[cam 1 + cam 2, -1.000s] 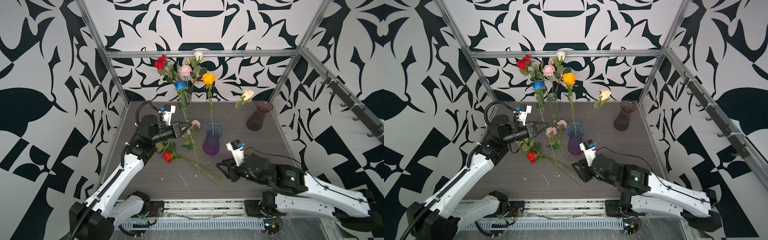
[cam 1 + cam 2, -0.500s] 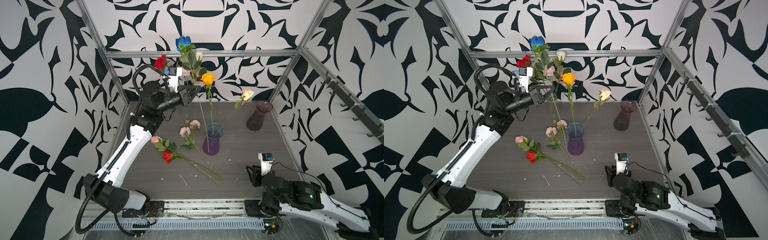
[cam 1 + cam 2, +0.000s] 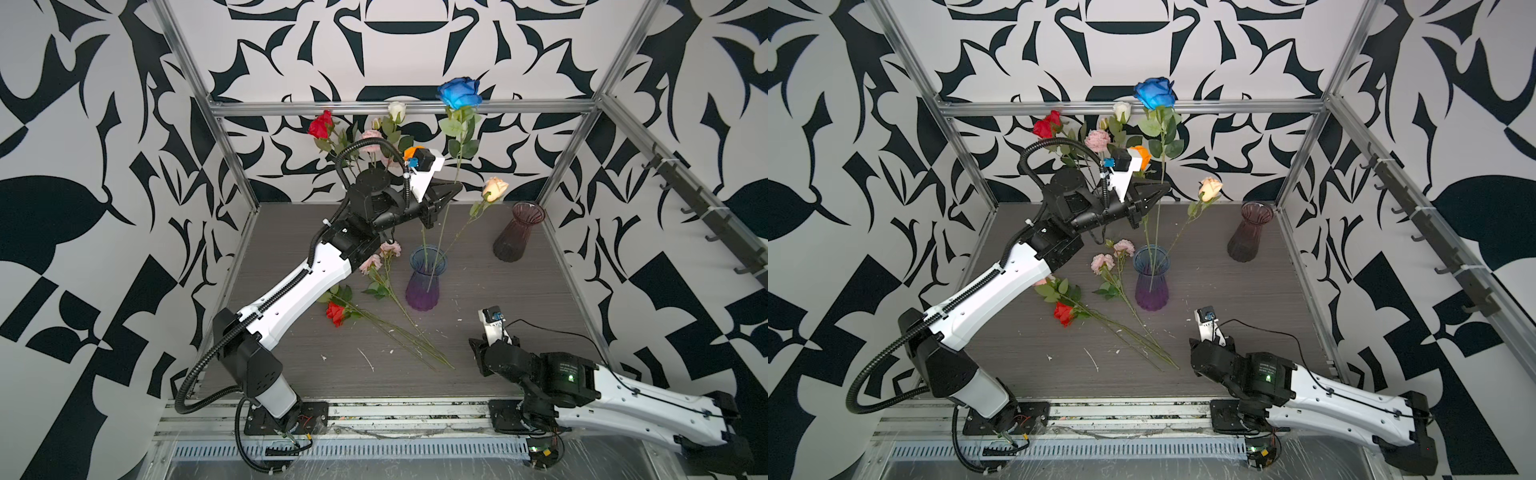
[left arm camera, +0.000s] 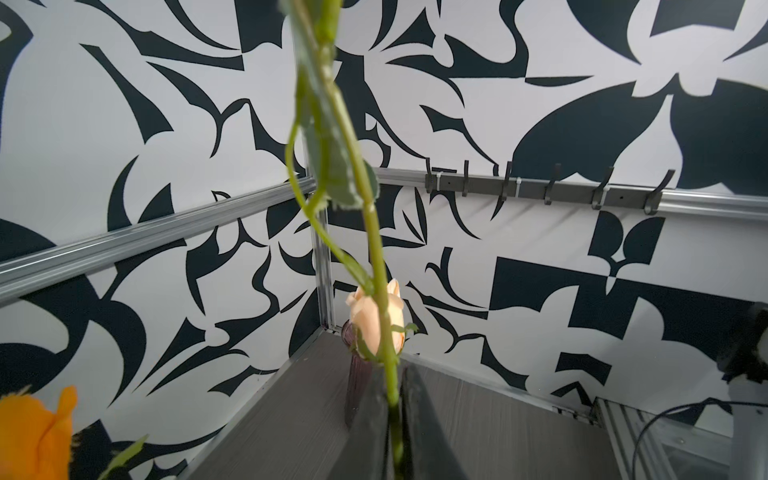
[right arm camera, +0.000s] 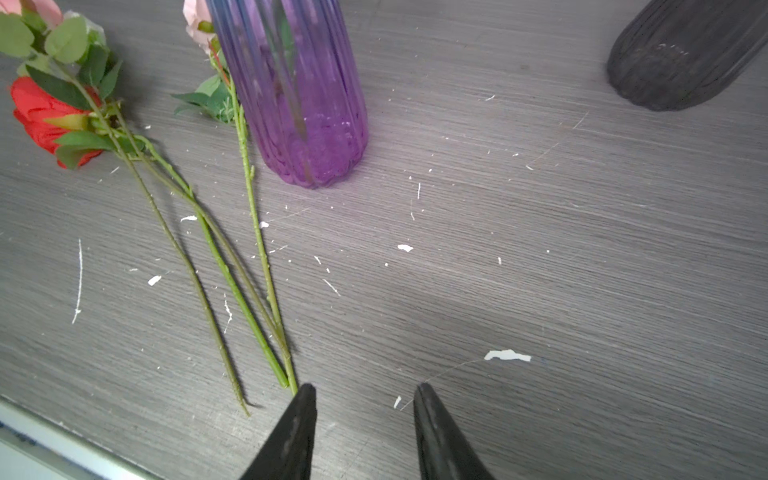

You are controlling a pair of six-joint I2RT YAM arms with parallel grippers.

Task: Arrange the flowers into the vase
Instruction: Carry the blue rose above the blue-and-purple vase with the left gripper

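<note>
Since half a second ago my left arm has swung the blue rose (image 3: 459, 92) away from the rear bunch and across to the right, so its stem now drops into the purple vase (image 3: 427, 274). My right arm has edged slightly leftward along the front.

Nearest, at the lower right of both top views, my right tool (image 5: 365, 390) sits low over the table (image 3: 519, 299), released, with its jaws apart and nothing between them. Just beside one fingertip lie the cut ends of three loose stems (image 5: 249, 299). In the top views they run up and left to a fallen red rose (image 3: 334, 313) and two ruffled pink blooms (image 3: 370, 262), all flat on the table left of the vase.

The purple vase stands upright at mid-frame. It also holds a peach rose (image 3: 494, 189), which leans right, and an orange rose (image 3: 1144, 156), half hidden behind my left wrist camera.

Above the vase, my left tool (image 3: 454, 190) is clenched on the blue rose's stem, below its leaves. The bloom stands at the top centre of the frame.

Farther back, at the right corner, a dark ribbed vase (image 3: 517, 232) stands well apart. Behind my left arm rise a rear red rose (image 3: 321, 124), a white rose (image 3: 397, 110) and a rear pink bloom (image 3: 372, 136). My arm hides what holds them.
</note>
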